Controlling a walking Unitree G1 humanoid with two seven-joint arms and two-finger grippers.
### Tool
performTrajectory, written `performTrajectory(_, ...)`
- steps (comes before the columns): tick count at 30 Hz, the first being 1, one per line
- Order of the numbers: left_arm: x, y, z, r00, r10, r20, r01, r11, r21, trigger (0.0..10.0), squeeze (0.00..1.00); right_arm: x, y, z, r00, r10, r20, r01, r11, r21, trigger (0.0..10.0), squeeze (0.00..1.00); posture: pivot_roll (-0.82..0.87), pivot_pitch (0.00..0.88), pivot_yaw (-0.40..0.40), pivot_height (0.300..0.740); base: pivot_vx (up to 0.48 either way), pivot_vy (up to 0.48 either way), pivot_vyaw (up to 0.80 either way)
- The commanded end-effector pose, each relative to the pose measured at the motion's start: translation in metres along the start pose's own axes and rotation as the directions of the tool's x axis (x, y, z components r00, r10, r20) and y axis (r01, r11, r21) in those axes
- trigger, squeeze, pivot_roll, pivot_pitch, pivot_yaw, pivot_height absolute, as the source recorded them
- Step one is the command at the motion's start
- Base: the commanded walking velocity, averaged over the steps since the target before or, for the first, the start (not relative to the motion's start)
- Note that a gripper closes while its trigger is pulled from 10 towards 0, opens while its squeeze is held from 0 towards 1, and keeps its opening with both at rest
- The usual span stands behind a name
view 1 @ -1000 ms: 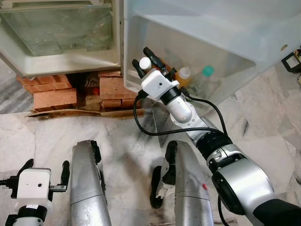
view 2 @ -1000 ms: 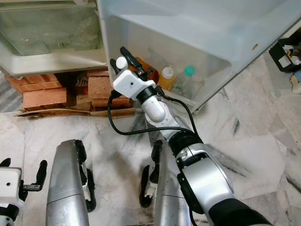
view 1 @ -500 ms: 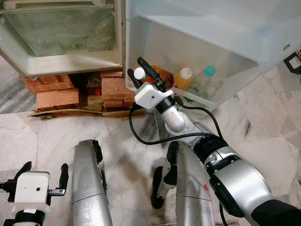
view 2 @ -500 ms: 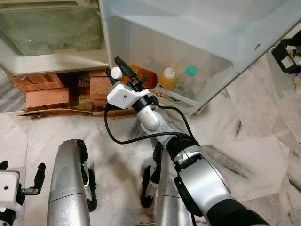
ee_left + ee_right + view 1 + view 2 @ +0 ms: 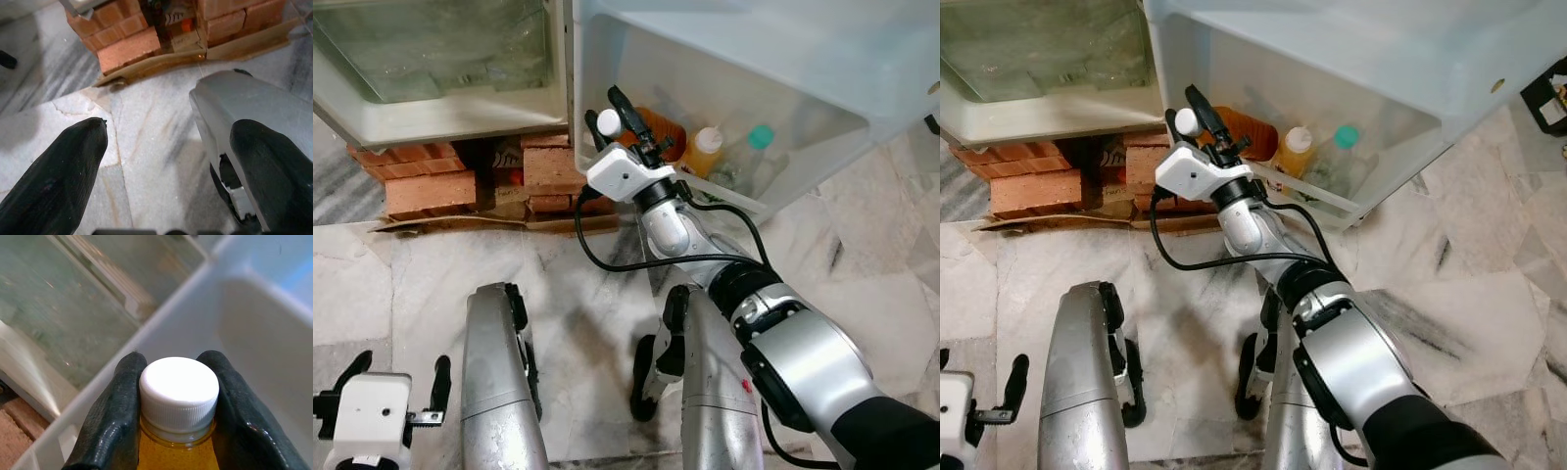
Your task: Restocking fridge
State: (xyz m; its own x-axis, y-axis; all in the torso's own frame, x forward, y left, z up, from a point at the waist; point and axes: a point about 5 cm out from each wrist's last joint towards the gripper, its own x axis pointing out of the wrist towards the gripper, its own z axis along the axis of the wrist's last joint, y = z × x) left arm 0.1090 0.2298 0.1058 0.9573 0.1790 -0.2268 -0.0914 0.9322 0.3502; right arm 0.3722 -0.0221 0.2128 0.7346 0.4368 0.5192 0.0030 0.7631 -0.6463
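Observation:
My right gripper [image 5: 608,118] is shut on the neck of an orange-juice bottle [image 5: 178,390] with a white cap. It holds the bottle at the left end of the open fridge door's bottom shelf [image 5: 751,199]. The black fingers [image 5: 119,401] press on both sides of the cap. An orange body [image 5: 658,125] shows just behind the gripper inside the shelf. Further along the shelf stand a yellow bottle [image 5: 707,148] with a white cap and a clear bottle [image 5: 756,143] with a teal cap. My left gripper [image 5: 399,377] hangs open low on the left, above the floor.
The fridge's open compartment with a glass crisper cover [image 5: 431,44] is at the upper left. Red bricks [image 5: 431,186] and cardboard lie under the fridge. My silver legs [image 5: 499,372] stand on the marble floor [image 5: 862,255]. A black cable [image 5: 607,259] loops from the right wrist.
The camera has shifted slightly. My right gripper stays shut on the bottle at the shelf's left end, and its forearm has dropped lower. The left gripper sits lower in view.

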Motion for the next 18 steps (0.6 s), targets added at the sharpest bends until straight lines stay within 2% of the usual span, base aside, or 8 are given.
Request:
performTrajectory(1,-0.007,-0.001,-0.005,0.999,-0.008,-0.041,0.008,1.0,0.002,10.0,0.0,-0.009,0.004,-0.013,0.996,0.003,-0.094,0.0,0.999,0.032,10.0,0.0,0.26,0.514,-0.119,0.529,0.0,0.0,0.0)
performTrajectory(4,-0.008,-0.001,-0.006,0.999,-0.012,-0.05,0.012,1.0,0.004,10.0,0.0,-0.027,0.008,-0.038,0.958,0.025,-0.287,0.009,0.993,0.115,10.0,0.0,0.26,0.52,-0.121,0.529,0.0,0.0,0.0)
performTrajectory(5,-0.008,-0.001,-0.006,0.999,-0.013,-0.053,0.013,1.0,0.004,10.0,0.0,-0.041,0.008,-0.054,0.923,0.035,-0.384,0.02,0.99,0.136,10.0,0.0,0.27,0.52,-0.121,0.529,0.0,0.0,0.0)
performTrajectory(10,-0.008,0.0,-0.007,0.998,-0.016,-0.058,0.017,1.0,0.005,10.0,0.0,-0.052,-0.001,-0.068,0.892,0.012,-0.452,0.055,0.989,0.135,10.0,0.0,0.26,0.519,-0.119,0.529,0.0,0.0,0.0)
performTrajectory(18,0.0,-0.003,-0.01,0.998,-0.038,-0.058,0.038,0.999,0.002,10.0,0.0,-0.062,-0.033,-0.093,0.818,-0.072,-0.57,0.141,0.987,0.079,10.0,0.0,0.25,0.496,-0.11,0.529,0.0,0.0,0.0)
